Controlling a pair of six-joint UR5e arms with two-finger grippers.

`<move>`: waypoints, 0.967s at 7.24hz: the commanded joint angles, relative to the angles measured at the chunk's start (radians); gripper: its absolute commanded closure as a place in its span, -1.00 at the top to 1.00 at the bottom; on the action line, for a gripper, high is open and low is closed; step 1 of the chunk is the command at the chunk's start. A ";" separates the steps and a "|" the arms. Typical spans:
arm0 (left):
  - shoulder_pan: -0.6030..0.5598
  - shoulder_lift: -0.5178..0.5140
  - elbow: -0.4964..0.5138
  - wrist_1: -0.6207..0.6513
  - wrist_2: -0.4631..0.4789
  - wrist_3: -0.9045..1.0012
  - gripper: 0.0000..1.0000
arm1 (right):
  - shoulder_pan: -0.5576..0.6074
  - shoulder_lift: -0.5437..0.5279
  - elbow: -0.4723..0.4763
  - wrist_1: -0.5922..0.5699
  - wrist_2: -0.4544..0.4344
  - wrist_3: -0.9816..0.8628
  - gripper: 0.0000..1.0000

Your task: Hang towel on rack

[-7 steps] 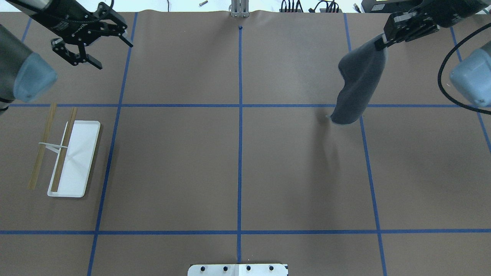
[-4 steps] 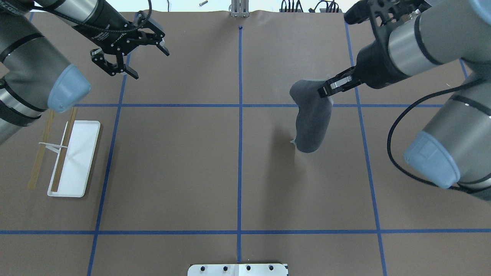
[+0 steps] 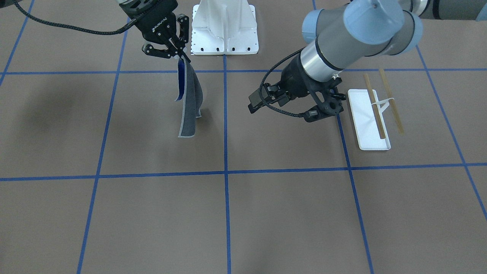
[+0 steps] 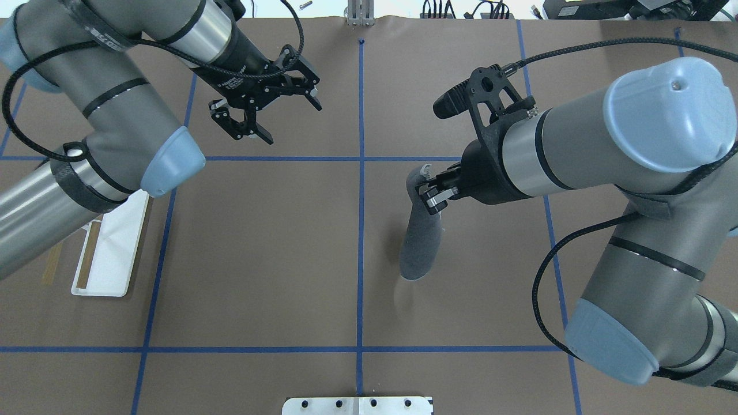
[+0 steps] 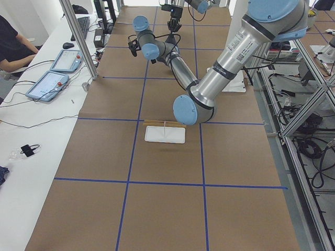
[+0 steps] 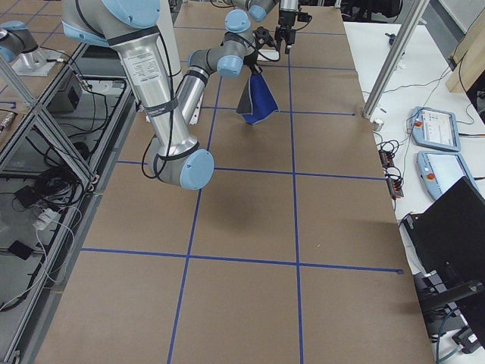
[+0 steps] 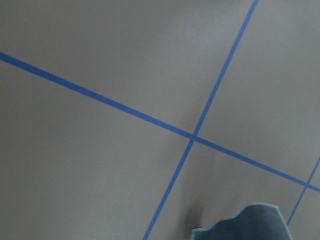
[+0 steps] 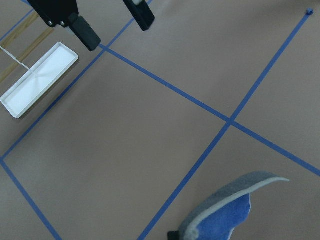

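Observation:
The towel [image 4: 418, 242] hangs from my right gripper [image 4: 431, 197], which is shut on its top edge, right of the centre line. Grey faces the overhead view; the front view shows a strip of blue on the towel [image 3: 188, 106], held up by the right gripper [image 3: 179, 57]. It also shows in the right wrist view [image 8: 225, 215]. My left gripper [image 4: 291, 124] is open and empty, left of the centre line and apart from the towel; the front view shows this gripper [image 3: 283, 111] beside the rack [image 3: 371, 118]. The rack [image 4: 109, 253] stands at the left, partly hidden by my left arm.
The large white bolted pedestal [image 3: 224, 26] stands at the robot's side of the table. Blue tape lines grid the brown table. A person [image 5: 13, 47] and tablets [image 5: 52, 78] are at a side bench beyond the table's far edge.
My right gripper has carried the towel left and toward the robot, close to the centre line. My left gripper, still open, has moved right toward the centre. My left arm now covers part of the rack.

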State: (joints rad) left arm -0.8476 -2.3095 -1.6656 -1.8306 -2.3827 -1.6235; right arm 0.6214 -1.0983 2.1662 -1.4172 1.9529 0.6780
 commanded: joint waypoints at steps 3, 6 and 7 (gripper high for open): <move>0.090 -0.129 0.136 -0.111 0.100 -0.133 0.97 | -0.011 0.020 0.007 0.000 -0.006 0.002 -1.00; 0.151 -0.189 0.184 -0.113 0.174 -0.134 0.97 | -0.029 0.037 0.009 0.001 -0.008 0.002 -1.00; 0.176 -0.191 0.185 -0.113 0.197 -0.134 0.97 | -0.029 0.038 0.007 0.001 -0.008 0.002 -1.00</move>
State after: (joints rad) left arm -0.7005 -2.4920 -1.4868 -1.9433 -2.2152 -1.7576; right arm 0.5937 -1.0627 2.1745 -1.4159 1.9451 0.6796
